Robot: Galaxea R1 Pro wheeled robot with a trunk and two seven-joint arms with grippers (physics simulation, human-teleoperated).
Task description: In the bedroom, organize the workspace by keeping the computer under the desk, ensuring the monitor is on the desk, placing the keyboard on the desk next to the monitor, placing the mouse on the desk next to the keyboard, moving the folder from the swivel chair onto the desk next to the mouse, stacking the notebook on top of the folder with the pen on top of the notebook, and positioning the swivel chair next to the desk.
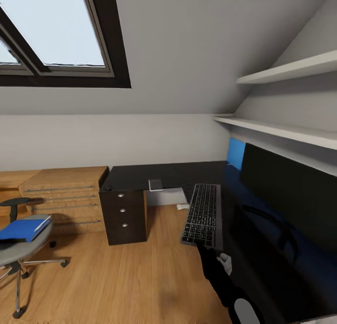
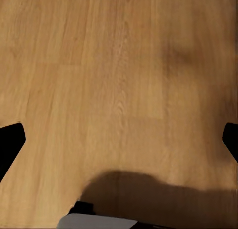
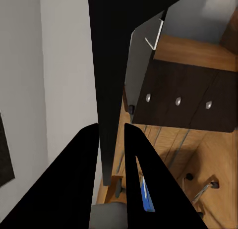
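Keyboard [image 1: 203,215] (gripped edge-on) over wooden floor [image 1: 131,277], beside black desk [image 1: 154,176].

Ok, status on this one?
Right fingers shut on keyboard, near desk. Left fingers open over floor. Folder on chair.

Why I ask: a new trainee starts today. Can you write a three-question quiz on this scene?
1. True or false: the folder lies on the swivel chair.
2. The right gripper is clamped on: A) the keyboard; B) the mouse; C) the pen.
3. How many round silver knobs show on the desk in the head view?

Key: 1 true; 2 A; 3 three.
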